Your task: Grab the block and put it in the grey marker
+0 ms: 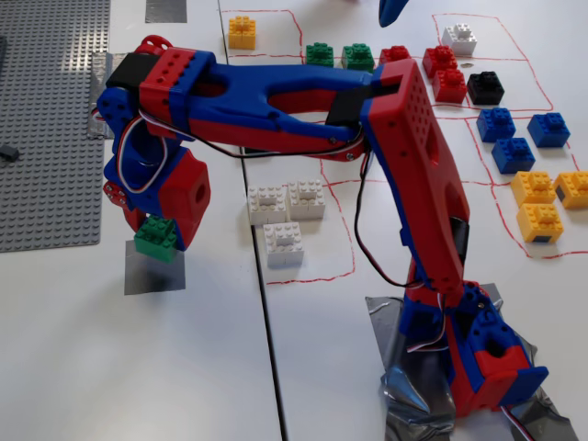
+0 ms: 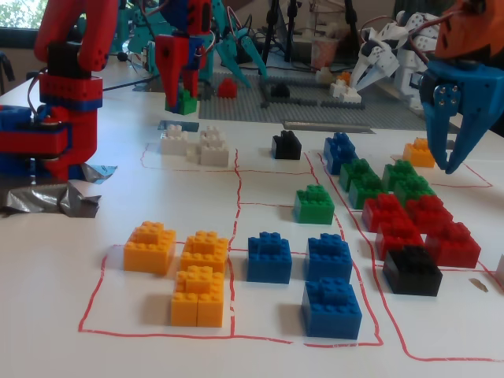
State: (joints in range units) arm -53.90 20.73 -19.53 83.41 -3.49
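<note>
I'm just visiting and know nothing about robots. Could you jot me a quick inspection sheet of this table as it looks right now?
Surface: white table with red pen boxes drawn on it.
Job's things: green block held just above the grey marker, not yet let go.
Clutter: white bricks, yellow bricks, blue bricks, red bricks, a black brick, spare green bricks, and a grey baseplate.
Claw: claw shut on the block, pointing down.
Cables: black wire hangs along the arm; thin wires at the base.
Surroundings: silver tape holds the base down; other robot arms stand at the far side.
</note>
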